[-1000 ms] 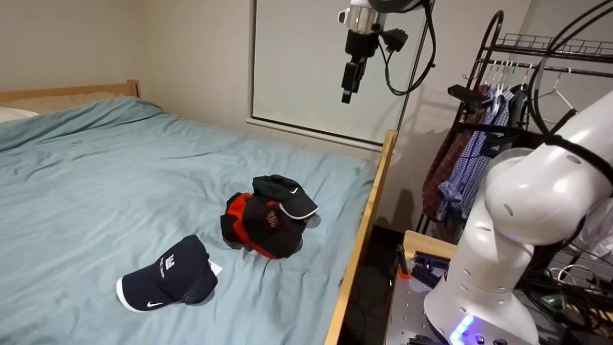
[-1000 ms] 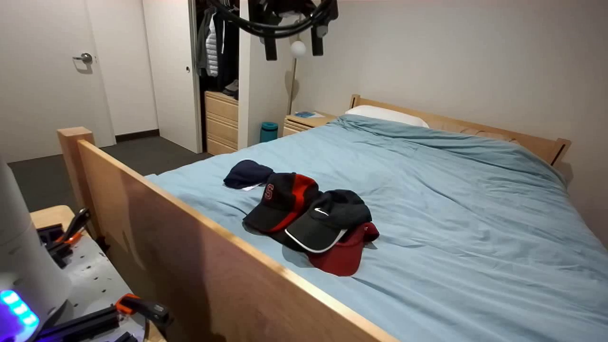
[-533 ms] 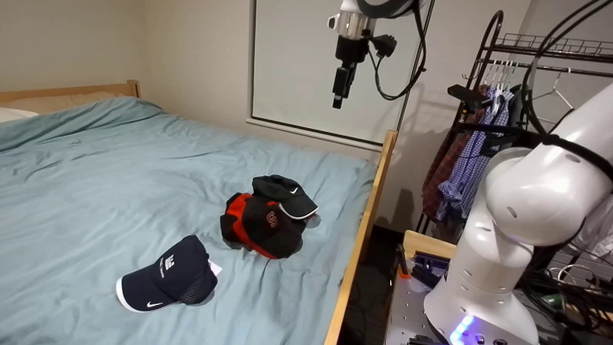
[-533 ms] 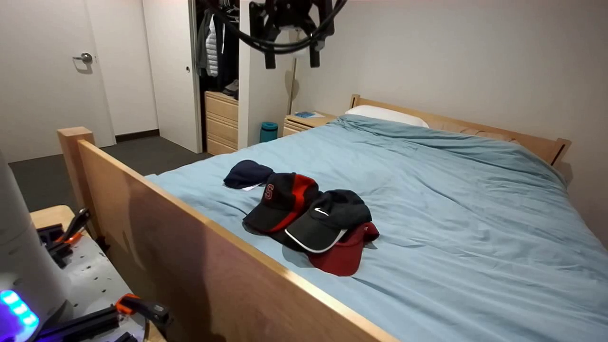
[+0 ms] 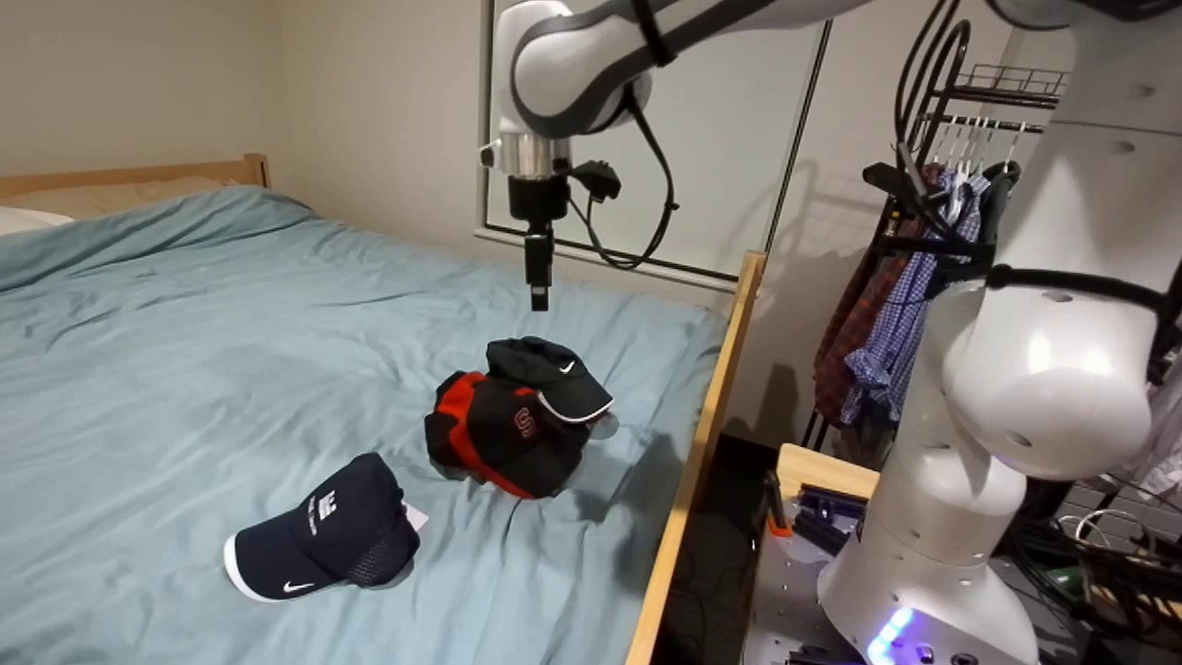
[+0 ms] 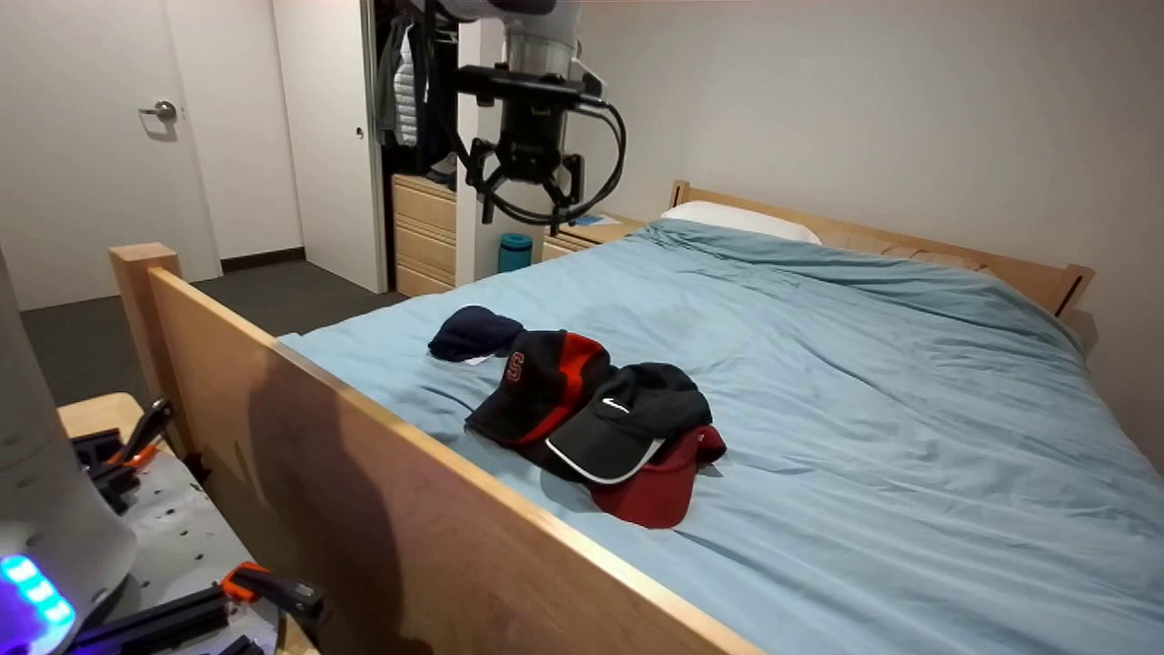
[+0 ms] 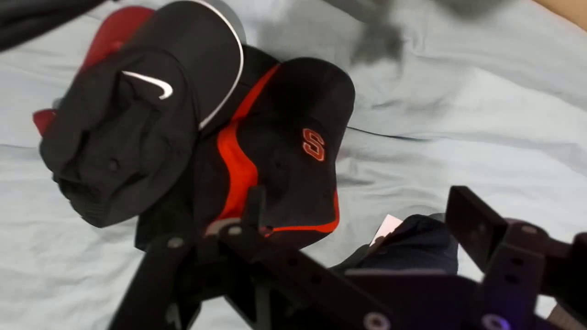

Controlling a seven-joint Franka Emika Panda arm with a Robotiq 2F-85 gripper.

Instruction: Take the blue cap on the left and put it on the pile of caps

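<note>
The blue cap [image 5: 332,531] is dark navy with a white brim edge and a white tag at its back. It lies alone on the bed, also in an exterior view [image 6: 471,333]. In the wrist view the blue cap [image 7: 412,247] is partly hidden by my gripper. The pile of caps [image 5: 499,434] holds a black-and-red cap, a black cap with a white-edged brim and, in an exterior view [image 6: 641,405], a dark red cap underneath; it fills the upper left of the wrist view [image 7: 284,174]. My gripper [image 5: 539,297] is open, empty and above the bed, also in an exterior view [image 6: 522,223] and the wrist view [image 7: 357,201].
The bed's wooden footboard [image 5: 702,434] stands between the robot base and the caps, also in an exterior view [image 6: 436,464]. A wall with a window blind [image 5: 637,139] is behind the arm. A clothes rack [image 5: 923,212] stands beside the robot.
My gripper has come down and out over the bed, moving left and lower in an exterior view, and it stays open. The caps have not moved.
</note>
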